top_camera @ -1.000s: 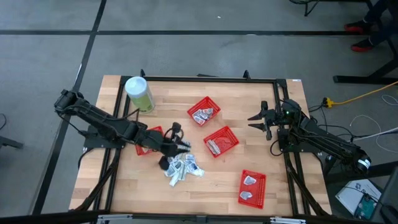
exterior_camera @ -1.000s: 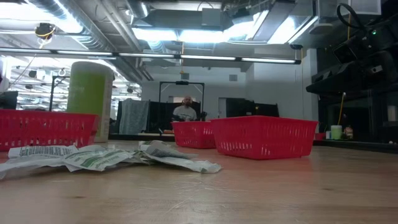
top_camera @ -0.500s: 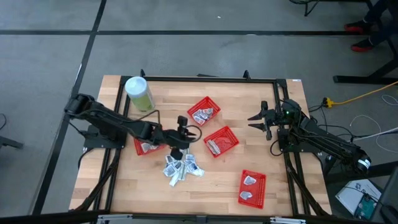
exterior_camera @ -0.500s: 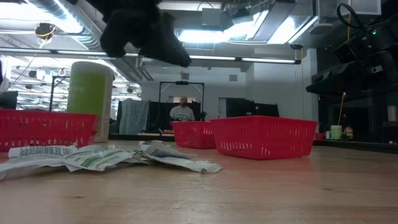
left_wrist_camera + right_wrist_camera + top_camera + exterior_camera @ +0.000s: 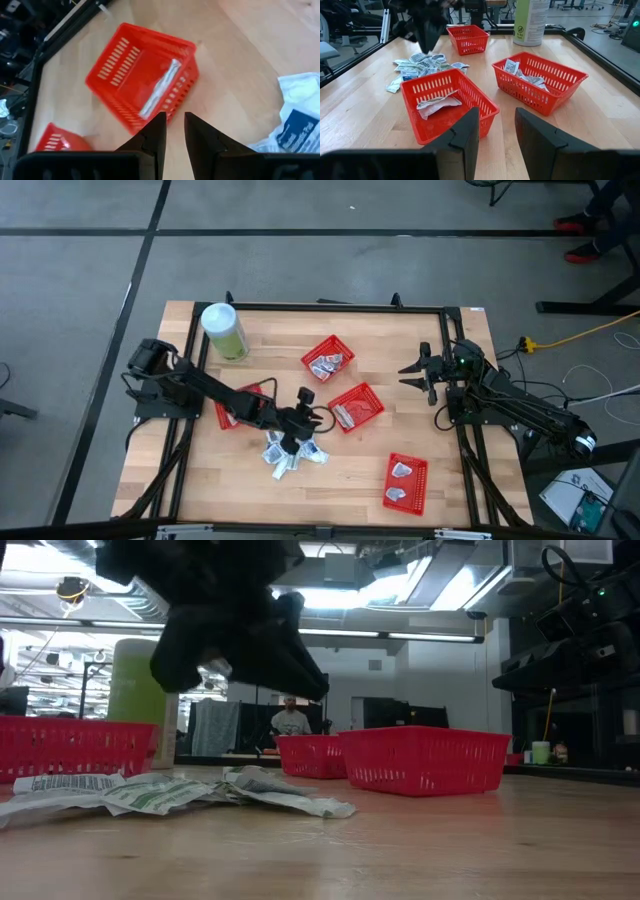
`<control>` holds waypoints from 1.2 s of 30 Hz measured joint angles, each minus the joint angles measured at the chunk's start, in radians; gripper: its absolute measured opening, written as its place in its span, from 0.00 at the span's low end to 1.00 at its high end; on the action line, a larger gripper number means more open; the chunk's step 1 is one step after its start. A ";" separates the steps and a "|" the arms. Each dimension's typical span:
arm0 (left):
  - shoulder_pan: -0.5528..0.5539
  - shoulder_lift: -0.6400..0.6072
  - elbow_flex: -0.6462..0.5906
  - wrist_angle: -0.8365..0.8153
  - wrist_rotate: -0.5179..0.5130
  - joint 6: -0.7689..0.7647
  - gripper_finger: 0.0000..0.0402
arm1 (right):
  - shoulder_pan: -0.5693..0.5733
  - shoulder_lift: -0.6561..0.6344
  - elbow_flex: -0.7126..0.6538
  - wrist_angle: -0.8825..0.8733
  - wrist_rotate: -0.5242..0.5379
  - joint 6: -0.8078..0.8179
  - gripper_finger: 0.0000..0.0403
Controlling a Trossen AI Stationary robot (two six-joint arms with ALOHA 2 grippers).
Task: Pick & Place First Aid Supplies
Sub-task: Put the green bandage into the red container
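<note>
**Sorting partly done: a heap of packets is left on the table**

The left gripper hangs above the table, its fingers drawn narrow with only a slim gap between them. Nothing can be seen held between them in the left wrist view. The loose pile of packets lies directly below it and slightly to one side, on the bare wood. The middle basket sits just ahead of its fingertips, holding at least two wrapped pieces.

The right gripper waits well apart at the table's far side, jaws spread fairly wide and empty.

As for progress, some supplies already sit in baskets. The basket near the canister holds several packets. The basket closest to the table's front edge holds two. A fourth basket lies mostly under the left arm, and its contents cannot be made out.

What is left is the heap under the left gripper, which looks like a good many overlapping packets. By that measure the job seems well short of finished, with repeated pick-and-drop trips still to go.
</note>
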 joint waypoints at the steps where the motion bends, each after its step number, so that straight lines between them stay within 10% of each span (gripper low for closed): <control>1: -0.005 0.015 0.000 0.022 -0.003 0.001 0.15 | 0.000 0.000 0.000 0.000 0.000 0.000 0.31; 36: 0.068 0.092 0.023 0.136 -0.176 -0.064 0.15 | 0.000 0.000 0.000 0.000 0.000 0.000 0.31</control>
